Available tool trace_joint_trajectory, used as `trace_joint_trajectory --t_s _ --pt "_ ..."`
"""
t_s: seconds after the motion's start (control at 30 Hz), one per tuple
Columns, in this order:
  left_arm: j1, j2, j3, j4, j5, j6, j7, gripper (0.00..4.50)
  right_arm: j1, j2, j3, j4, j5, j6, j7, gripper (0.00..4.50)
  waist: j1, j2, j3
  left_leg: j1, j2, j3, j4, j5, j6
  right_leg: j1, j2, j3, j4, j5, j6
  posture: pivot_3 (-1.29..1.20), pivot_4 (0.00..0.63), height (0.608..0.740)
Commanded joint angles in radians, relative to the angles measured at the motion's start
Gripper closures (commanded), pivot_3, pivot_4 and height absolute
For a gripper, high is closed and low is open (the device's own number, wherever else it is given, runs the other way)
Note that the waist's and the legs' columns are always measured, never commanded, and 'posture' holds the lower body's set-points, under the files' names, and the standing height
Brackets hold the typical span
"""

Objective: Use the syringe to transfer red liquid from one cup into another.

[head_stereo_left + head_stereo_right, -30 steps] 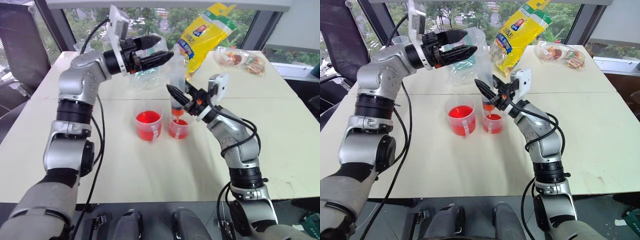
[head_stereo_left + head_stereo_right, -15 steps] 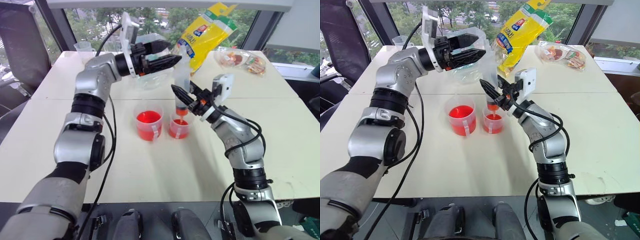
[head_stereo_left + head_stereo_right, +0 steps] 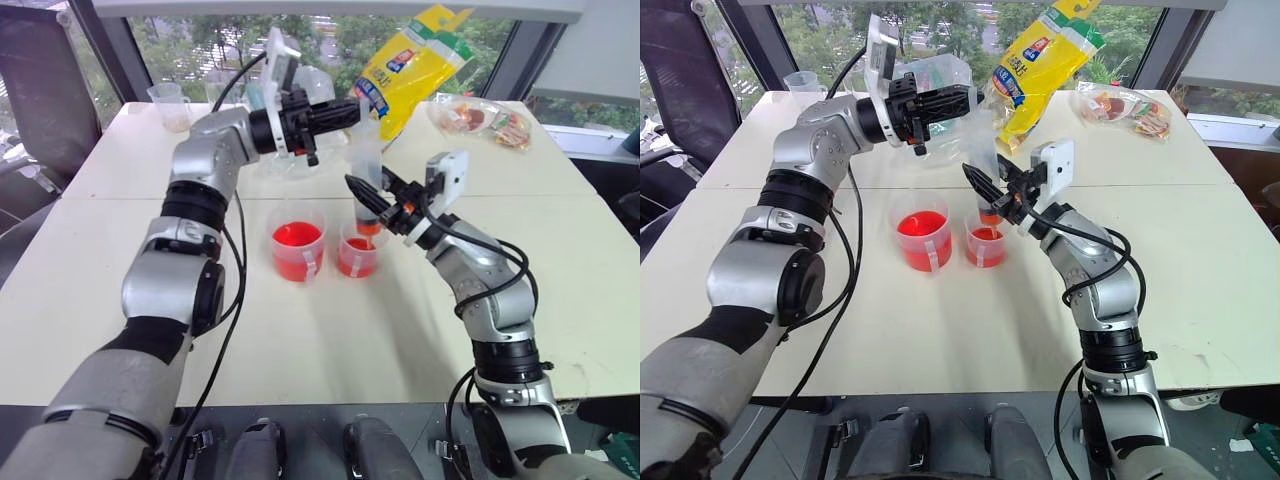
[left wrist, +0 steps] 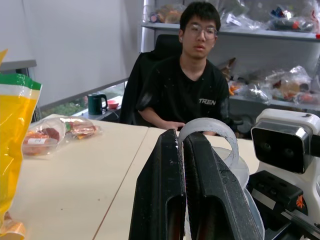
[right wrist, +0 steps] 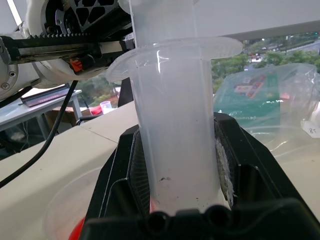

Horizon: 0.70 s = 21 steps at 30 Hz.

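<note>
Risk: left gripper [image 3: 352,112] jaws pressed together at plunger top [image 4: 210,131]; sideways shove there could tilt syringe [image 3: 366,172], drag nozzle off narrow cup [image 3: 358,250] just below right gripper [image 3: 372,196], spill red liquid [image 3: 296,236] on table [image 3: 300,340]. Whether plunger rim is pinched or just touched, can't tell. Right gripper clamps syringe barrel upright. Wide cup [image 3: 297,243] just beside narrow cup, toward left arm's side.
</note>
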<state>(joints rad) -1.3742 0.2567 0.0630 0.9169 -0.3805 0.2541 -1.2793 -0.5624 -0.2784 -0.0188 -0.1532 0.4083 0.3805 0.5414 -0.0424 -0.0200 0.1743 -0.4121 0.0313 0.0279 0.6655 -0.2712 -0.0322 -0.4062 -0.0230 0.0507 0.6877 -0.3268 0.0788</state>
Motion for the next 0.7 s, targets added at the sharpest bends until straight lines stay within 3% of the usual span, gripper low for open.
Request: trace_joint_trajectory --t_s 0.03,0.7 --pt "0.014 -0.025 -0.039 -0.051 0.022 0.018 -0.034 4.45 -0.050 -0.001 0.004 -0.078 0.020 -0.023 0.021 3.13 0.000 0.000 0.000 0.000 0.000 0.000 0.000 0.000 0.000 0.000 0.000 0.000 0.000 0.000 0.000 0.00 0.150 0.740" --pt "0.152 -0.054 -0.088 -0.266 0.031 0.120 -0.023 4.45 -0.128 -0.007 -0.035 -0.086 0.047 -0.001 0.011 3.13 0.001 0.000 0.000 0.000 0.000 0.000 0.000 0.000 0.000 0.000 -0.002 0.000 0.000 0.000 0.000 0.00 0.150 0.740"
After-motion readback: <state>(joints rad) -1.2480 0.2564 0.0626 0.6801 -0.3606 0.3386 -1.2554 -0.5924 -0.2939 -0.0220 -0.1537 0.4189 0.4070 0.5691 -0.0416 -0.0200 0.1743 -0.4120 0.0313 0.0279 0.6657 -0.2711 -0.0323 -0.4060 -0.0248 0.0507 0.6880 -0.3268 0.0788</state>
